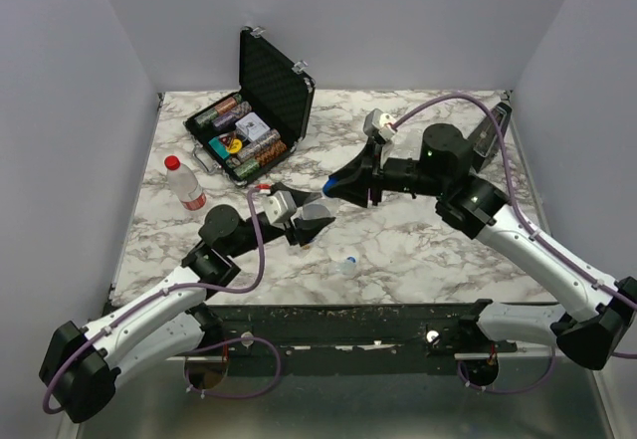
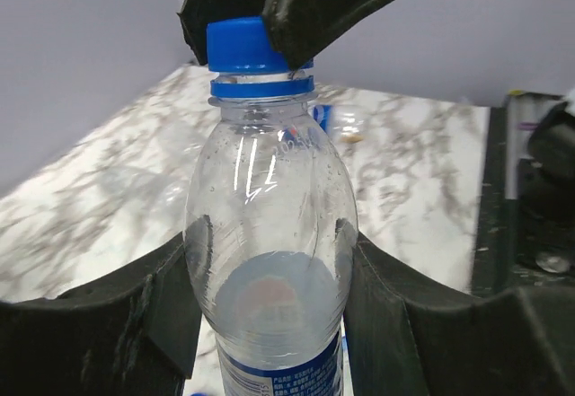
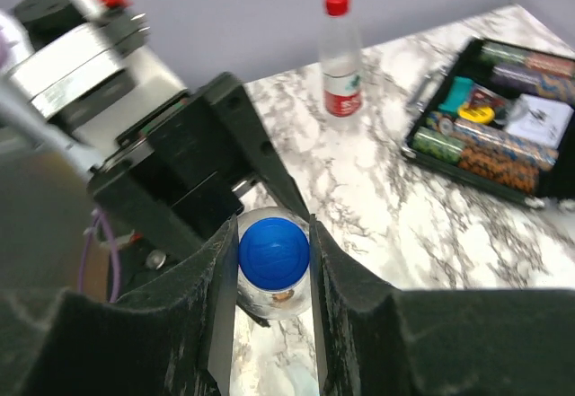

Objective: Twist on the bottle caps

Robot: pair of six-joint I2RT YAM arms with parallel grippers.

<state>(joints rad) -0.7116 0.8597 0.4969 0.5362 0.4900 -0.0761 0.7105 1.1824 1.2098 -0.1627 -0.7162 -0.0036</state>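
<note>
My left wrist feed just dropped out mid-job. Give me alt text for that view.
A clear bottle, upright, is clamped at its belly between the two black fingers of the left pincer. From above, the right pincer grips the blue cap sitting on the bottle's neck. Behind lie a marble table and a plain grey wall.

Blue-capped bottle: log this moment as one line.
left tool: shut on bottle body | right tool: shut on blue cap | blue cap: on bottle neck | red-capped bottle: upright, untouched
</note>
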